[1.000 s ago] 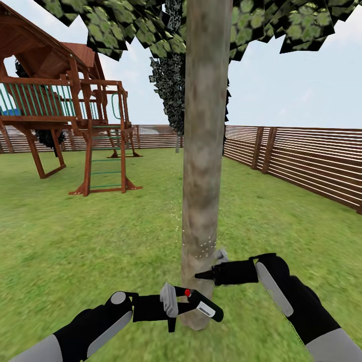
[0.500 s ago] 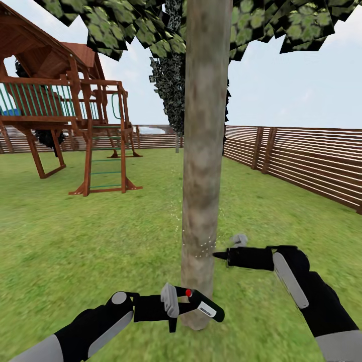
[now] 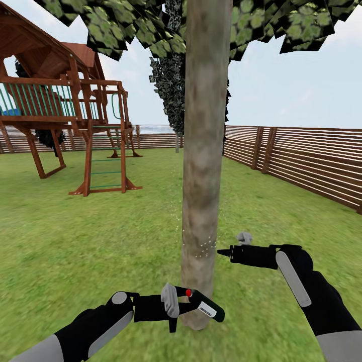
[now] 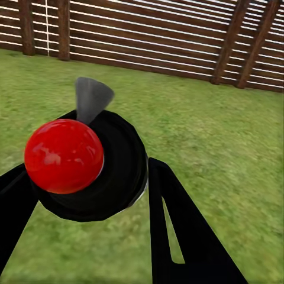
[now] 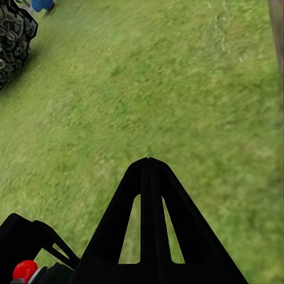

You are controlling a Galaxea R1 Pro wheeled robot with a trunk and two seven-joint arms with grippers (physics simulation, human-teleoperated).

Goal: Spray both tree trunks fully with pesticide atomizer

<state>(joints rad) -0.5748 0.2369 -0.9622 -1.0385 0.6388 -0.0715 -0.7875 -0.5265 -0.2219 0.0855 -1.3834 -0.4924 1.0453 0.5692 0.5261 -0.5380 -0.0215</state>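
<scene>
1. Looking out from our head, we see one tree trunk (image 3: pixel 203 161) right in front of us, standing straight up from the grass (image 3: pixel 100 236) toward twelve o'clock.
2. Green leaves (image 3: pixel 125 25) spread over the top of the trunk.
3. We hold the pesticide atomizer (image 3: pixel 198 304) in our left gripper (image 3: pixel 171 304), low down at about six o'clock.
4. The left jaws are squeezed tight on the atomizer's dark body.
5. The atomizer has a red knob (image 3: pixel 187 292) on it, and it lies in front of the foot of the trunk.
6. In our left wrist view the red knob (image 4: pixel 64 155) looks big and round, with the black atomizer (image 4: pixel 118 171) behind it and our black finger (image 4: pixel 177 236) beside it.
7. Our right gripper (image 3: pixel 223 252) reaches in from four o'clock and points at the trunk.
8. Its tip is just beside the trunk, and we cannot tell if it touches.
9. In our right wrist view the two right fingers (image 5: pixel 148 225) are pressed together with nothing between them.
10. Tiny white specks (image 3: pixel 201 249) sit on the trunk near that tip.
11. A wooden play tower (image 3: pixel 60 115) stands at ten o'clock, well apart from the tree.
12. A brown slat fence (image 3: pixel 301 161) runs along the lawn at two o'clock.
</scene>
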